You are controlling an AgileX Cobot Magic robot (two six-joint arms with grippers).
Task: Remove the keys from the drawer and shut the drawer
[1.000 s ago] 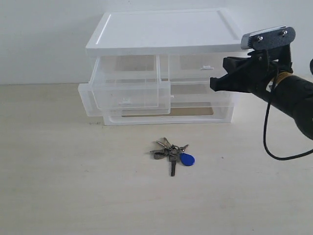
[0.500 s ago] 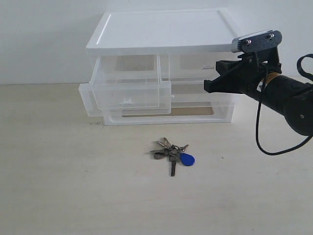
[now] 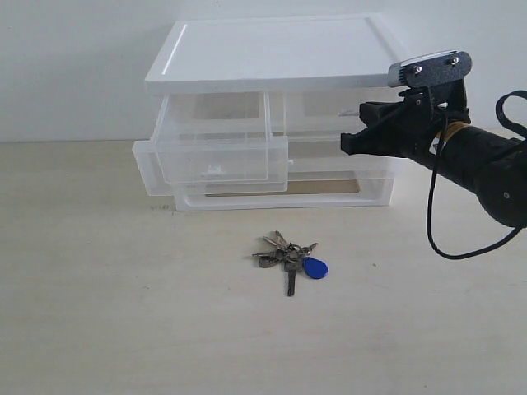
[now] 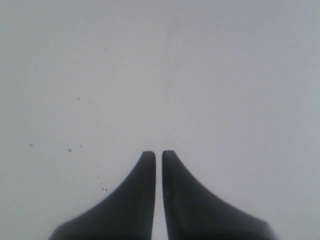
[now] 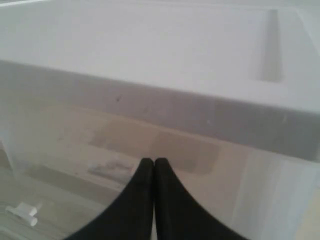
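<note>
On the surface (image 3: 99, 313) in front of the organizer (image 3: 272, 53), the keys (image 3: 290, 257) lie loose; the drawer (image 3: 218, 156) stands pulled out. The right end effector (image 3: 350, 141) hovers at the organizer's right front, closed and empty; the left end effector (image 4: 158, 155) is closed too, holding nothing.

You can read no text, label, brand, number or sign in any view. The organizer's white top (image 3: 272, 53) and the blue fob (image 3: 315, 267) look plain to you, and any stamping on the keys (image 3: 284, 253) is too small to tell.
</note>
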